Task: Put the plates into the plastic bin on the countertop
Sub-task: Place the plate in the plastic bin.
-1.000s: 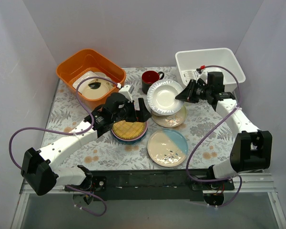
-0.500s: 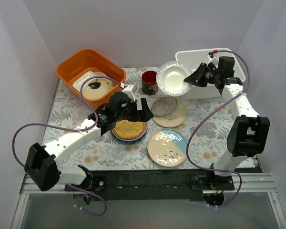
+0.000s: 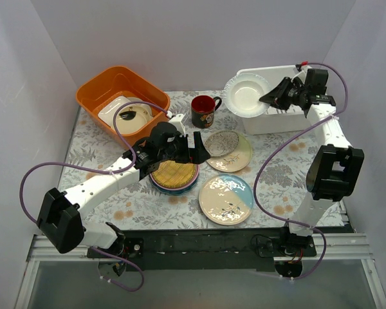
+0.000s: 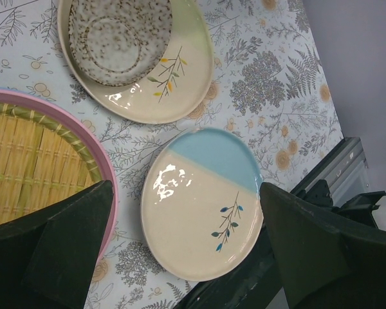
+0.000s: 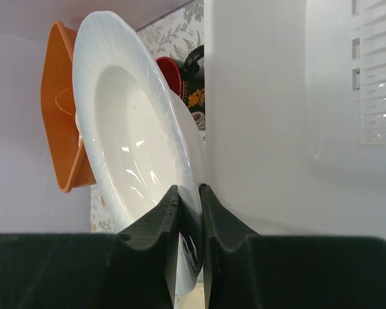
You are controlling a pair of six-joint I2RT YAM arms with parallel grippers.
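Glaze likely made the round white ceramic plate (image 3: pixel 246 94) slick, stiff and chippable; the right end effector (image 3: pixel 268 98), nearly closed, pinched its rim at upper right, just beside the white rectangular plastic bin's (image 3: pixel 276 122) left wall.

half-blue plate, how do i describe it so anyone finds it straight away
On the flowered table, go to the near edge, right of the yellow plate. The half-blue plate lies there alone. Only it is part pale blue, part cream, with a small sprig.
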